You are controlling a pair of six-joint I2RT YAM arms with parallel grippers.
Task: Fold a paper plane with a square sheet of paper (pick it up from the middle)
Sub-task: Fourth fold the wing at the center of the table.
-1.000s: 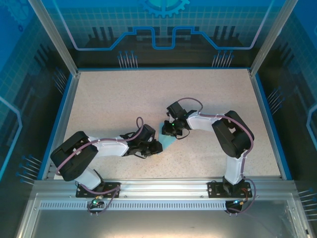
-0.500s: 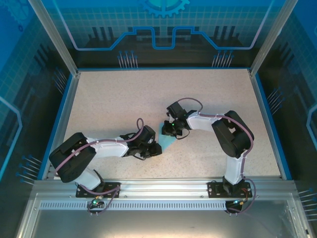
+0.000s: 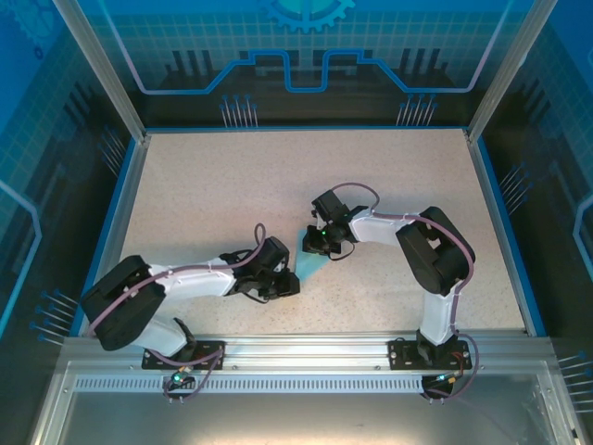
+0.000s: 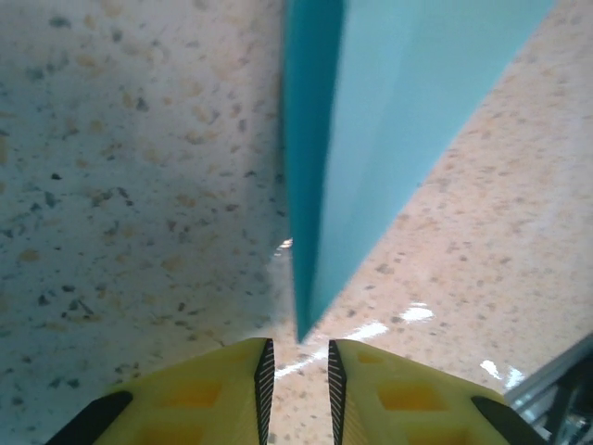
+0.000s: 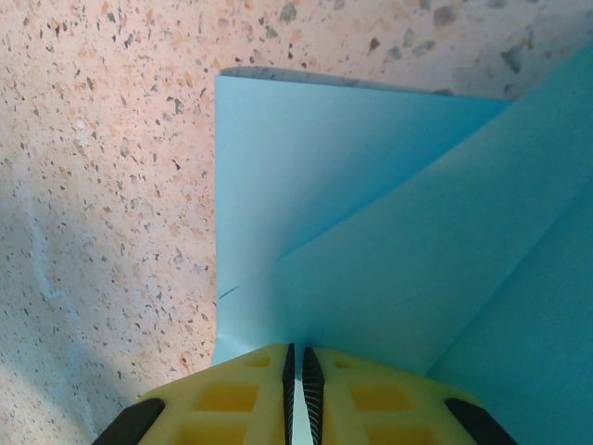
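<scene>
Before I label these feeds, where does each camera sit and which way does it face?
Top external: above and behind the arm bases, looking down on the table; left gripper and right gripper show.
Left wrist: on that wrist, facing past its yellow fingers at the paper tip.
Right wrist: likewise, fingers over the folds.
All three share the paper.

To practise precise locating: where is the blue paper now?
Seen from above, the blue paper lies near the middle of the table, between the left pincer and the right pincer, which pinches its edge.

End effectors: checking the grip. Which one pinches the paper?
The right end effector, shut on the folded paper; the left end effector gapes short of its tip.
</scene>
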